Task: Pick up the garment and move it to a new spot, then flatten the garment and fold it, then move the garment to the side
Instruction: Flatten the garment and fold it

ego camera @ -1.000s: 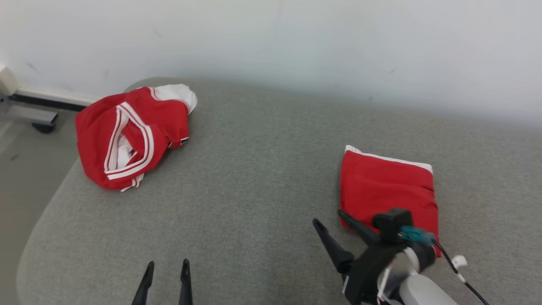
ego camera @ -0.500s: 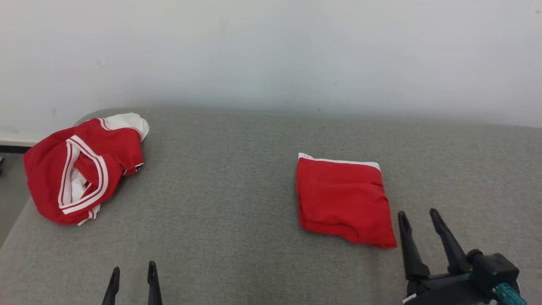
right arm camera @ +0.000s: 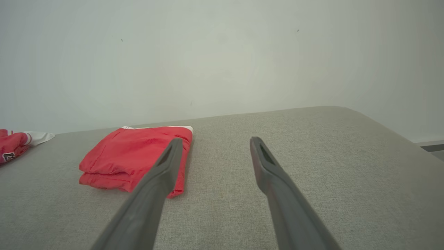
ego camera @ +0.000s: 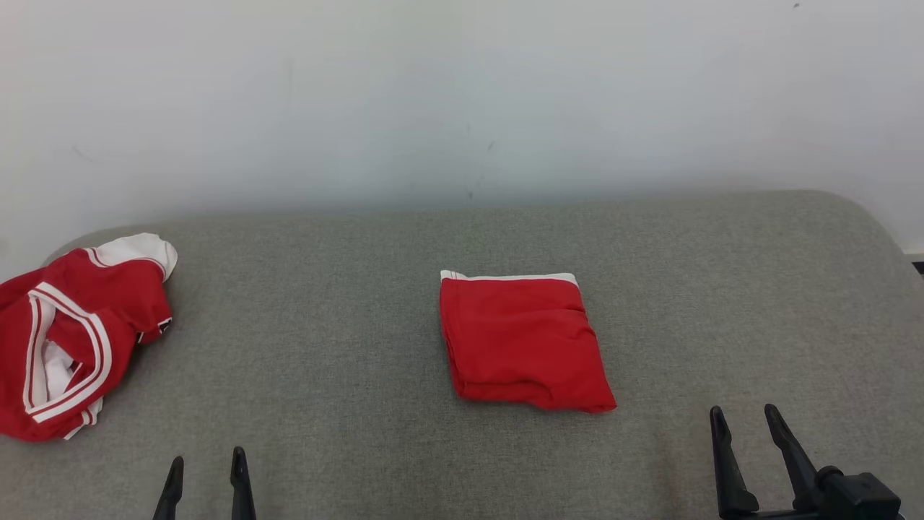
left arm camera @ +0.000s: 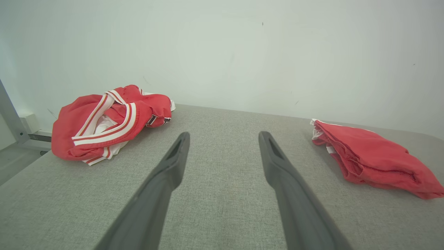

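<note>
- Folded red garment is lying mid tabletop, white band along its far edge, nothing touching it.
- Prob. light, soft and floppy. Layers are likely going to slide apart if it's pinched at one corner.
- Best hold, imo: the thick folded near edge, at both corners, one gripper each.
- Left gripper and right gripper are both hanging wide open, holding nothing, near the front edge, well apart from it.
- Crumpled red-and-white garment is sitting at the far left corner, so that side's taken. Right side is looking like the easier way.
- Wall is running right behind.
</note>
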